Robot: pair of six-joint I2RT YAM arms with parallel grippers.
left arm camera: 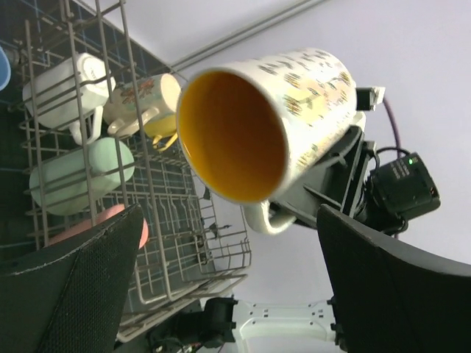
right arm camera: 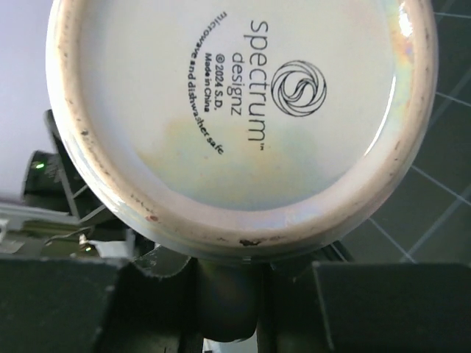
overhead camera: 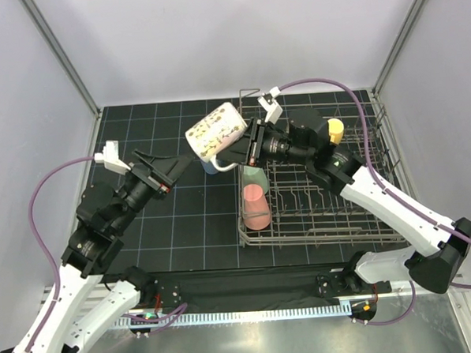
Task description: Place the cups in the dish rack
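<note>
- Looking down from the top view, you see the white patterned mug (overhead camera: 216, 130) held in the air over the desk (overhead camera: 175, 227). It is just left of the dish rack (overhead camera: 325, 235) and outside it.
- Your right arm (overhead camera: 379, 197) has its jaws closed on the mug's handle. The right wrist view shows the handle pinched between them, below the printed base.
- The mug is tilted, with its orange inside turned toward your left arm (overhead camera: 104, 223).
- Your left jaws are spread wide and grip nothing. They point at the mug's mouth from close by without touching it.
- A blue cup (overhead camera: 208, 167) sits on the desk beneath the mug, partly hidden.
- Inside the rack, a pink cup (overhead camera: 255, 207) lies at the near left corner, with a pale green cup (overhead camera: 256, 175) just behind it.
- A yellow cup (overhead camera: 335, 128) shows at the far side, beside the right wrist.
- In the left wrist view, a white mug (left arm camera: 62, 92) and a cream flowered mug (left arm camera: 143, 99) lie side by side among the wires.
</note>
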